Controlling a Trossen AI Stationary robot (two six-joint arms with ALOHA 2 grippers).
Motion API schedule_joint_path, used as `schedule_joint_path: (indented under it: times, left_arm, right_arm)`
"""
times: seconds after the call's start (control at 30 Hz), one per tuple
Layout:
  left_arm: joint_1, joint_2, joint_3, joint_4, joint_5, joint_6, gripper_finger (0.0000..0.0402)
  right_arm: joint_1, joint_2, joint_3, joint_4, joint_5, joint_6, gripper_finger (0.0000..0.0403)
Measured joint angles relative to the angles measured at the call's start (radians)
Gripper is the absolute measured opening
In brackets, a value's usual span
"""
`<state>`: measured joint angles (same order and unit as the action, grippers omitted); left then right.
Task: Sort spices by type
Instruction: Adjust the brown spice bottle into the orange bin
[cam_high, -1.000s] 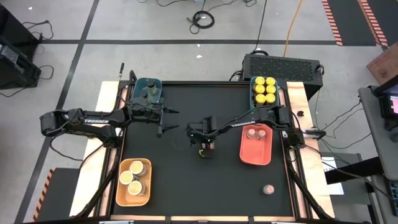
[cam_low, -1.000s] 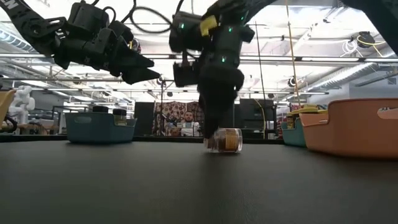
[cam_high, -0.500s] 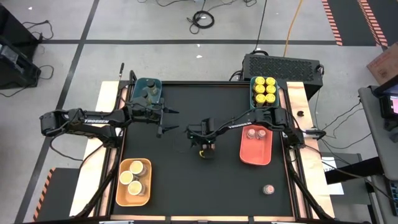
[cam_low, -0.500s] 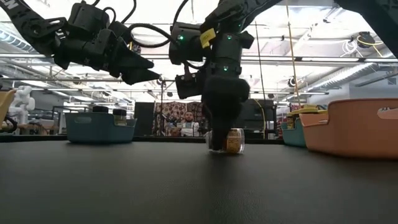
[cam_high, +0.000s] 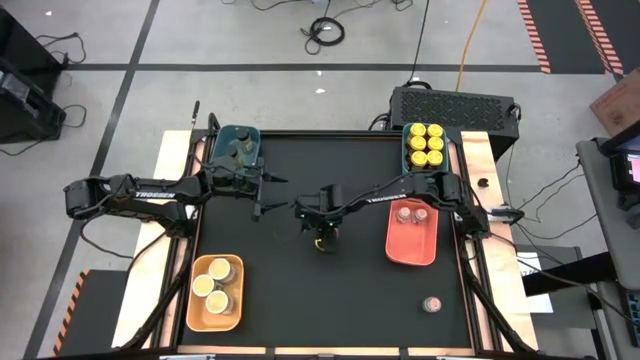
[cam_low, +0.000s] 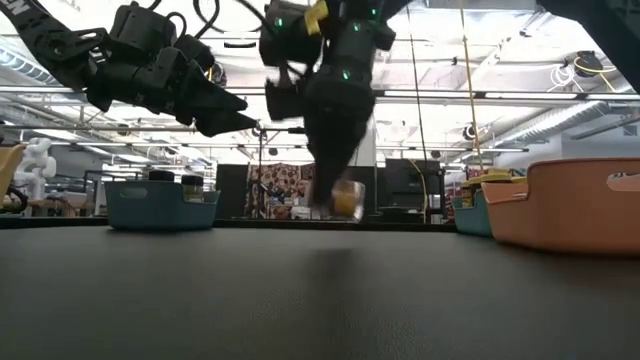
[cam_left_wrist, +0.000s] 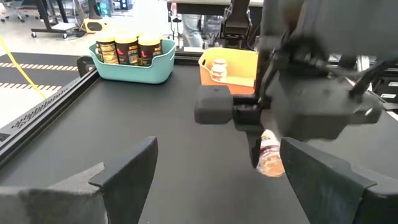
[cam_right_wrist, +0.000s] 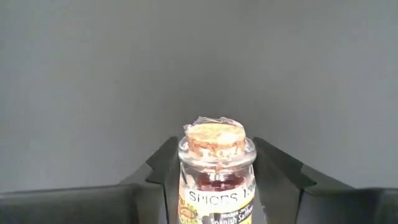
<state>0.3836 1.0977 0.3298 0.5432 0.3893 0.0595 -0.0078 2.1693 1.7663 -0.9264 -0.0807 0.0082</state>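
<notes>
Lifted since a second ago, the small cork-topped spice jar (cam_right_wrist: 214, 171) hangs above mid-table, pinched in the right gripper (cam_high: 322, 238). Left gripper (cam_high: 268, 195) hovers spread wide nearby; red tray (cam_high: 411, 247) beside.

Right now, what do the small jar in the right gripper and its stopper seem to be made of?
The small jar looks like clear glass or hard plastic: red threads show through its shiny wall. Its stopper looks like cork, tan, rough and matt, seemingly under torn film. The right gripper holds it off the table.
</notes>
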Motion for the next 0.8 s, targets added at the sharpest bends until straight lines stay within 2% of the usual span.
schedule_joint_path:
  times: [0.13, 0.23, 0.33, 0.43, 0.53, 0.63, 0.7, 0.8]
  left_arm:
    - [0.0, 0.0, 0.0, -0.002, 0.0, 0.0, 0.0341]
    - [0.0, 0.0, 0.0, -0.005, 0.0, 0.0, 0.0341]
    - [0.0, 0.0, 0.0, -0.005, 0.0, -0.001, 0.0341]
    - [0.0, 0.0, 0.0, -0.012, 0.0, -0.02, 0.0341]
    - [-0.006, 0.0, 0.0, -0.013, 0.0, -0.026, 0.0341]
    - [-0.019, 0.0, 0.0, -0.009, 0.0, -0.026, 0.0341]
    - [-0.024, 0.0, 0.0, 0.008, 0.0, -0.026, 0.0341]
    - [-0.029, 0.0, 0.0, 0.028, 0.0, -0.027, 0.0341]
  right_arm:
    - [0.0, -0.023, 0.049, -0.016, -0.003, -0.002, 0.0143]
    - [0.0, -0.082, 0.035, 0.013, 0.003, -0.023, 0.0144]
    - [0.0, -0.182, -0.048, 0.102, 0.015, -0.022, 0.0148]
    - [0.0, -0.324, -0.23, 0.253, 0.03, 0.008, 0.0147]
    - [0.009, -0.49, -0.513, 0.6, 0.033, 0.075, 0.0147]
    - [0.026, -0.605, -0.818, 1.143, 0.04, 0.107, 0.0154]
    - [0.038, -0.621, -0.99, 1.527, 0.067, 0.108, 0.0157]
    - [0.053, -0.575, -1.151, 1.947, 0.118, 0.088, 0.0158]
